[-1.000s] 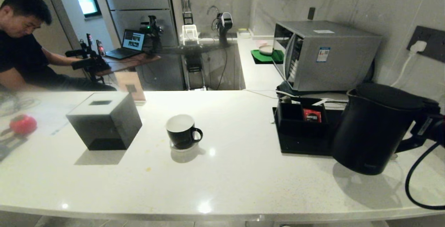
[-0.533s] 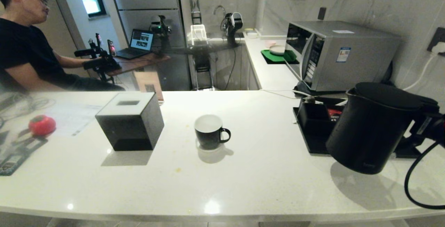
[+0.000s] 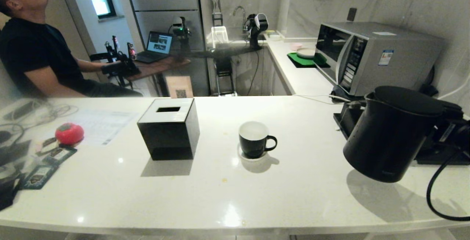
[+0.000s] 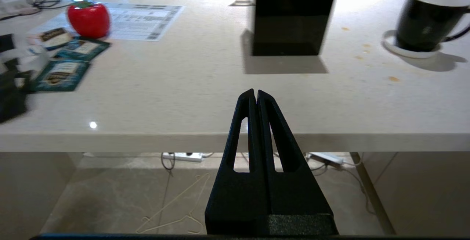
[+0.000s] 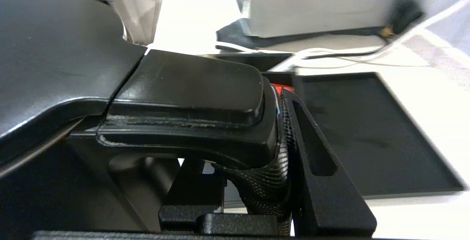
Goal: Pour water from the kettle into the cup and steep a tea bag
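Gripping the kettle (image 3: pixel 389 133) by its handle, the right gripper (image 5: pixel 282 151) is carrying it lifted at frame right, presumably for pouring into the cup (image 3: pixel 254 139) at centre, while the left gripper (image 4: pixel 256 95) is idling pressed together at the counter's front edge.

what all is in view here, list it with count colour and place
kettle: 1, black, held above counter, right
cup: 1, black, white inside, on saucer, centre
box: 1, black, left of cup
sachets: several, teal, far left
round object: 1, red, by sachets
microwave: 1, silver, back right
tray: 1, black, behind kettle
person: 1, black shirt, back left
left end effector: shut, at counter's front edge
right end effector: on kettle handle
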